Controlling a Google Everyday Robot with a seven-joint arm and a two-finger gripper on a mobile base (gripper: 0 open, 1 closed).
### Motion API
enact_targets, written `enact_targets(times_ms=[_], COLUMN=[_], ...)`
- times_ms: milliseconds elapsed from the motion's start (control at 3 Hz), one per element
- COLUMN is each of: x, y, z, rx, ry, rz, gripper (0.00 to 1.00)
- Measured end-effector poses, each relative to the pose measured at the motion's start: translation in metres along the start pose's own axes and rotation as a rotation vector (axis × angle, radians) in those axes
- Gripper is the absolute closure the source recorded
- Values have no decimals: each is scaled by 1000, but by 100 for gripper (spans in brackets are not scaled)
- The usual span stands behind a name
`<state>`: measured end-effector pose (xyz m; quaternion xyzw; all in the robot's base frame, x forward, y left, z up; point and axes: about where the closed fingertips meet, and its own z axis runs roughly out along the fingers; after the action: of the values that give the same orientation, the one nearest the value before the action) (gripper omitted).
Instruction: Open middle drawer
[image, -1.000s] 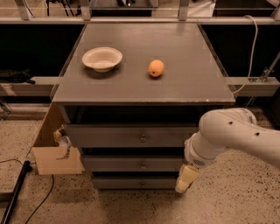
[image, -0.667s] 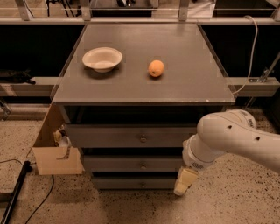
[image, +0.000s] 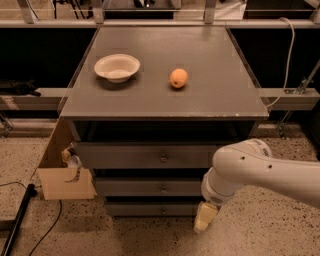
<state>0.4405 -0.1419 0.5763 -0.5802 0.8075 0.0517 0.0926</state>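
Observation:
The cabinet has three dark grey drawer fronts, all closed. The middle drawer is the second one, with a small round metal knob at its centre. The top drawer is above it and the lowest drawer below it. My white arm comes in from the right, in front of the cabinet's right end. My cream gripper hangs from it and points down, low near the floor. It is beside the right end of the lowest drawer, to the right of and below the middle knob, and touches no drawer.
On the cabinet top are a white bowl and an orange fruit. An open cardboard box stands against the cabinet's left side. Black cables lie on the speckled floor at the left. A rail with a cable is at the right.
My arm has shifted left and down, and the gripper has dropped a little nearer the floor. The drawers have not moved.

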Motion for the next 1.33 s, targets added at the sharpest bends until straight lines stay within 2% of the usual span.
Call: enact_targets(times_ms=[333, 1000, 1333], x=[11, 12, 16], y=[-31, -27, -32], z=[78, 77, 85], rx=[-8, -9, -6], ry=[82, 60, -14], rz=[-15, -29, -24], gripper=[0, 0, 0])
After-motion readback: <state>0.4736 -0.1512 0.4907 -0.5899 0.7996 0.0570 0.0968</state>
